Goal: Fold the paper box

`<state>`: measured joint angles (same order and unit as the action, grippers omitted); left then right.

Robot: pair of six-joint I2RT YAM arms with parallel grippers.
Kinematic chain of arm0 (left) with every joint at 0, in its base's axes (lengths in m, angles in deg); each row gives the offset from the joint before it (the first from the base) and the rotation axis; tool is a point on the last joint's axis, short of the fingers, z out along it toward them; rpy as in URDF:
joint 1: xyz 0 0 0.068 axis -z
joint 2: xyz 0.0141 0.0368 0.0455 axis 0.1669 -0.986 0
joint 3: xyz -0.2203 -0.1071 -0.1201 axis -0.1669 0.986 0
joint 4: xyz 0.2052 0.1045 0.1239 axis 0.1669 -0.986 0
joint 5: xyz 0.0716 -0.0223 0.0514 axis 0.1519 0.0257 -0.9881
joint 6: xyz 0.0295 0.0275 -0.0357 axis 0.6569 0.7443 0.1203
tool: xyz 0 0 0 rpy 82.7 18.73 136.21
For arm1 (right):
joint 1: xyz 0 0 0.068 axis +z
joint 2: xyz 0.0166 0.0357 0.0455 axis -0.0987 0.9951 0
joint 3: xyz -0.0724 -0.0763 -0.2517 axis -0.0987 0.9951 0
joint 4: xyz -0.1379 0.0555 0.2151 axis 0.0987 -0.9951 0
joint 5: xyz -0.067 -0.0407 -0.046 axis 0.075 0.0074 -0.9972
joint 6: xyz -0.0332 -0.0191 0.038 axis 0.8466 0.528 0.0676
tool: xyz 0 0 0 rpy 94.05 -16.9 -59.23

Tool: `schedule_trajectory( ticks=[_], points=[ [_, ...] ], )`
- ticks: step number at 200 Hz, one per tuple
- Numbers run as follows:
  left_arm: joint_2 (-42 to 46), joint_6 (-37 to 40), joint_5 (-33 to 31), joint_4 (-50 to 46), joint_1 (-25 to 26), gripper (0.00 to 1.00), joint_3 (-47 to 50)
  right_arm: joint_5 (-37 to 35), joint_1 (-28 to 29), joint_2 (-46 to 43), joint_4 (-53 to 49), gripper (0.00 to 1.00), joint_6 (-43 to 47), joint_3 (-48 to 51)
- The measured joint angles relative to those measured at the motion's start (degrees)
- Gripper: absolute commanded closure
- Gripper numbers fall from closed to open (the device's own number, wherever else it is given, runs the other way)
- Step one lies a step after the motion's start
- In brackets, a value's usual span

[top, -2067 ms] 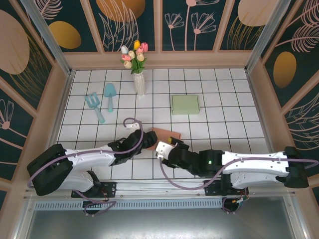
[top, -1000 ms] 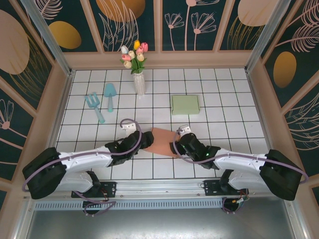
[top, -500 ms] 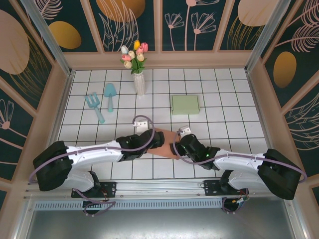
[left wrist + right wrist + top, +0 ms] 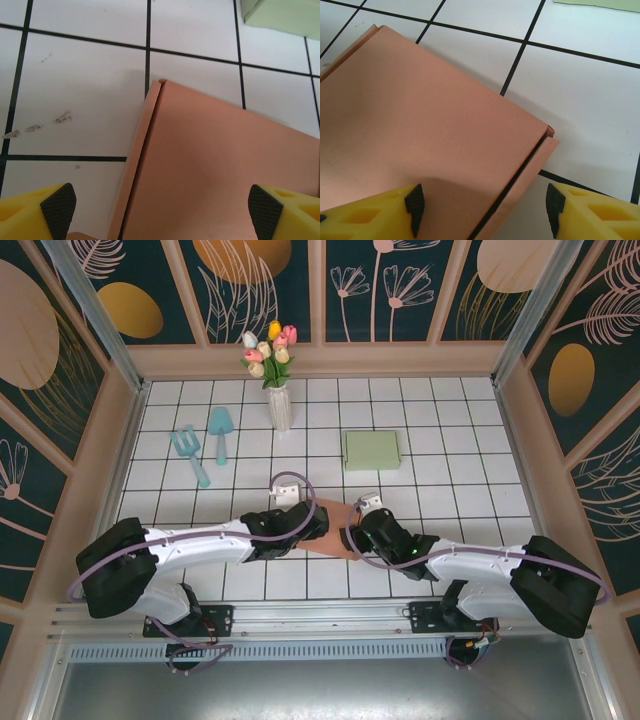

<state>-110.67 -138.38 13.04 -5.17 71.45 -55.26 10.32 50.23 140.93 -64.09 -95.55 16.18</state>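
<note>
At the far left of the tiled table [image 4: 470,500], a teal fork [image 4: 190,452] and a teal shovel [image 4: 219,430] are lying side by side. Next, a white vase [image 4: 280,407] is standing upright, holding a bunch of tulips [image 4: 270,348]. My left claw [image 4: 161,205] is hanging wide open over the paper box [image 4: 215,165], gripping nothing, with 1 pad over bare tile and the other over the lid. The box is lying flat and closed near the table's front edge, between my 2 claws. My right claw [image 4: 485,205] is gaping too, empty, straddling the box's right corner. Farther back, a green box [image 4: 371,450] is sitting shut, its contents hidden.
</note>
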Motion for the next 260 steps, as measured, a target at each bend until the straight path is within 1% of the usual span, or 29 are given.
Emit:
schedule_trajectory(
  ticks=[39, 50, 77, 119, 168, 199, 241, 260],
  points=[
    [-4.83, -0.09, 1.16, 0.15, 0.0, 0.08, -0.13, -0.02, 0.0, 0.0, 0.02, 0.32, 0.0, 0.0],
    [-5.7, -0.17, 1.27, 0.17, 0.0, 0.11, -0.33, -0.02, 0.0, 0.0, 0.02, 0.32, 0.0, 0.0],
    [-5.62, -0.42, 1.84, 0.13, 0.0, 0.16, -0.87, -0.02, -0.04, 0.0, 0.02, 0.33, 0.0, 0.0],
    [-5.6, -0.72, 4.44, -0.09, 0.0, 0.15, -0.92, -0.04, -0.09, 0.0, 0.02, 0.33, 0.0, 0.0],
    [-5.6, -0.98, 4.26, -5.27, 0.0, 0.13, -3.21, -0.04, -0.09, 0.28, 0.22, 0.33, -0.66, -0.02],
    [-5.16, -2.58, 4.13, -7.15, 0.0, 0.12, -3.69, -0.04, -0.09, 0.28, 0.22, 0.33, -0.83, -0.02],
    [-1.84, -6.36, 5.9, -5.66, 0.0, 0.12, -2.25, -0.04, -0.09, 0.33, 0.22, 0.33, -0.83, -0.04],
    [-1.62, -7.72, 6.64, -4.72, 0.0, 0.15, -1.51, -0.04, -0.09, 0.33, 0.2, 0.33, -0.83, -0.04]
  ],
)
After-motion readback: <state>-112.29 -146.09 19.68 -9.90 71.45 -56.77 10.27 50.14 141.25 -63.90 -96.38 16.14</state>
